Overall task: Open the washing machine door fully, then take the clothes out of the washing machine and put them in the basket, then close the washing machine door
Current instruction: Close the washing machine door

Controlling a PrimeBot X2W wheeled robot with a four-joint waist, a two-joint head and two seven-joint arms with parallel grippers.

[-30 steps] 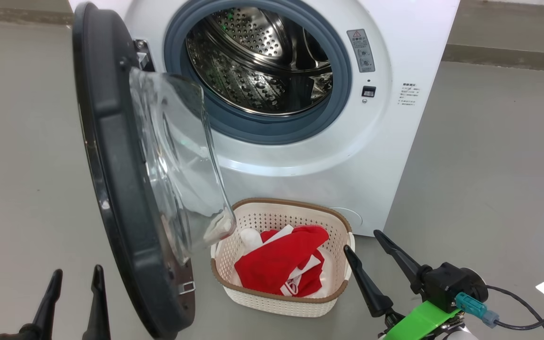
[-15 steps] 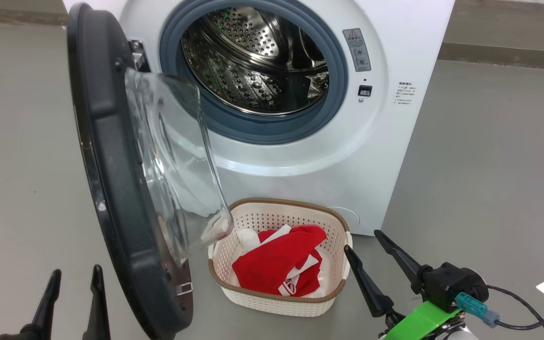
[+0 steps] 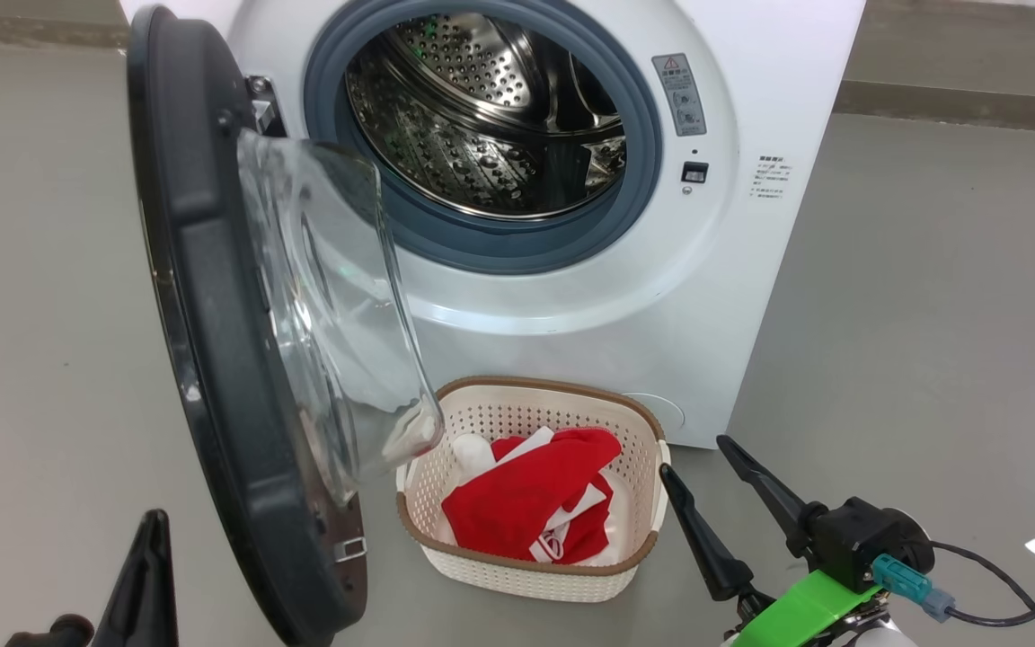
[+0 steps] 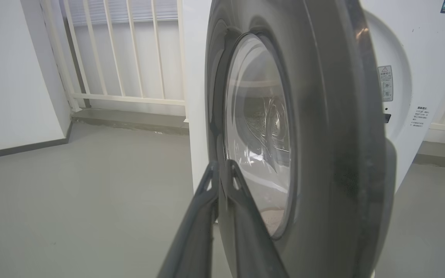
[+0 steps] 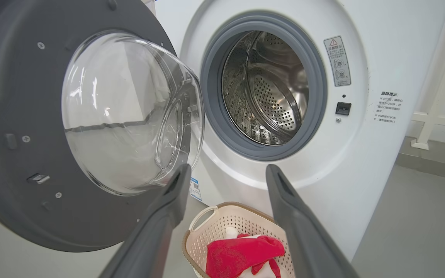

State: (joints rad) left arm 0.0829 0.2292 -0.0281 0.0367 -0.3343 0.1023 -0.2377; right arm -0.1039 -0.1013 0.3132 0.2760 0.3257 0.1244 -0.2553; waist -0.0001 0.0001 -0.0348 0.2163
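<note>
The washing machine stands ahead, its steel drum showing bare metal. The washing machine door hangs open to the left, edge-on to me, with its glass bowl facing the machine. Below the opening sits the basket holding the red clothes. My left gripper is low on the outer side of the door, fingers shut together on nothing; in the left wrist view its tips are in front of the door's outer face. My right gripper stands open just right of the basket, empty.
Grey floor spreads on both sides of the machine. A white railing and a white wall stand behind on the left. In the right wrist view the door is on the left and the basket is between my fingers.
My left gripper's fingers have closed together from wide open. The right gripper has barely shifted. Door, basket and clothes stay put.
</note>
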